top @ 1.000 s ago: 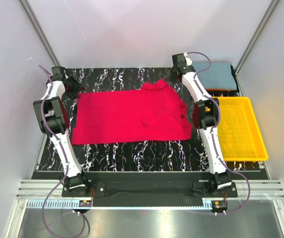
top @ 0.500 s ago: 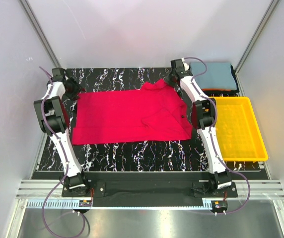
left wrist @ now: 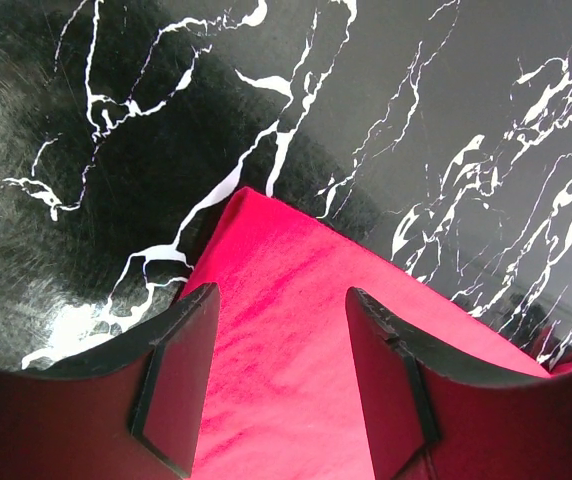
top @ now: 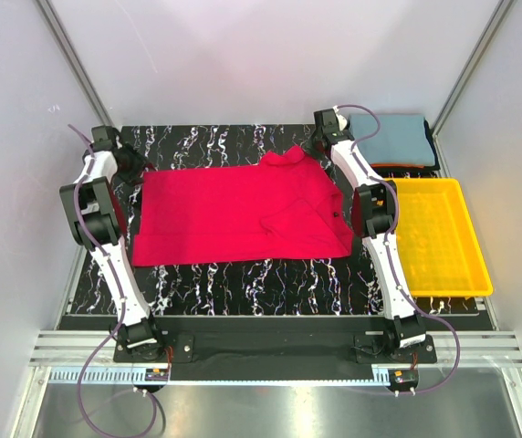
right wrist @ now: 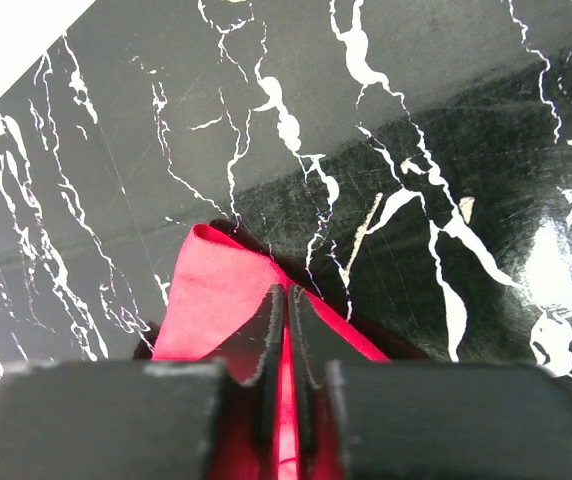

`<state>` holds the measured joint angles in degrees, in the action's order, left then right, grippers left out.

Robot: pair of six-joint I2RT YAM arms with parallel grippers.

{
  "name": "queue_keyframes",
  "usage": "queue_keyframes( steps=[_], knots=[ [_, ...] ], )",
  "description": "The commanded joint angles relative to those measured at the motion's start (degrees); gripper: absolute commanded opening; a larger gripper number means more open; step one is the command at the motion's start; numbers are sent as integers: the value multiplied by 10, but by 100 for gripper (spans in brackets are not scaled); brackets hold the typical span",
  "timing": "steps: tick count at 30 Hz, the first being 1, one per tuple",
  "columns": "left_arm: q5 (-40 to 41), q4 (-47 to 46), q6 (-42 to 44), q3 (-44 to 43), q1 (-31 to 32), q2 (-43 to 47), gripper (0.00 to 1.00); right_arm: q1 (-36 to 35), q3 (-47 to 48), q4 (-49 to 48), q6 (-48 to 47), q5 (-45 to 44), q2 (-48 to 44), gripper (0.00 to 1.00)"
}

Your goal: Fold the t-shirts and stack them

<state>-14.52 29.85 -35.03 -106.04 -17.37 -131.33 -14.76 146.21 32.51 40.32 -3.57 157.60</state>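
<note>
progress: barely getting going I'd say, the red t-shirt [top: 243, 214] is lying spread on the table [top: 243, 274], rumpled near the right side, one lengthwise fold in it so far
done pile: grey-blue t-shirt [top: 398, 137] is sitting folded in the far right corner on the orange and dark t-shirts [top: 400, 166], behind the yellow tray [top: 443, 181]
right hand [right wrist: 288, 300]: pressed together, pinching the red t-shirt's far right edge
left hand [left wrist: 284, 310]: spread, straddling the far left corner, not gripping
views: top one is only giving the layout; the wrist cams are showing the pinch and the gap

Black marbled table [top: 243, 274], pale walls [top: 243, 55]
</note>
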Motion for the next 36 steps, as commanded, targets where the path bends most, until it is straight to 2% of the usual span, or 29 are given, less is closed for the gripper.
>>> queue_keyframes(
  steps=[1, 9, 20, 27, 36],
  knots=[
    [6, -22, -17, -26, -6, 7, 59, 4, 2, -18, -13, -7, 4, 0],
    [-8, -22, -5, -36, -23, 3, 58, 4, -4, -25, -31, 1, -20, 0],
    [-26, -19, 80, -46, -36, -8, 52, 4, -22, -72, -35, 55, -66, 0],
    [-76, -17, 80, -60, -36, -48, 47, 4, -33, -79, -33, 66, -84, 0],
    [-68, -17, 85, -58, -36, -62, 45, 4, -57, -91, -33, 70, -113, 0]
  ],
)
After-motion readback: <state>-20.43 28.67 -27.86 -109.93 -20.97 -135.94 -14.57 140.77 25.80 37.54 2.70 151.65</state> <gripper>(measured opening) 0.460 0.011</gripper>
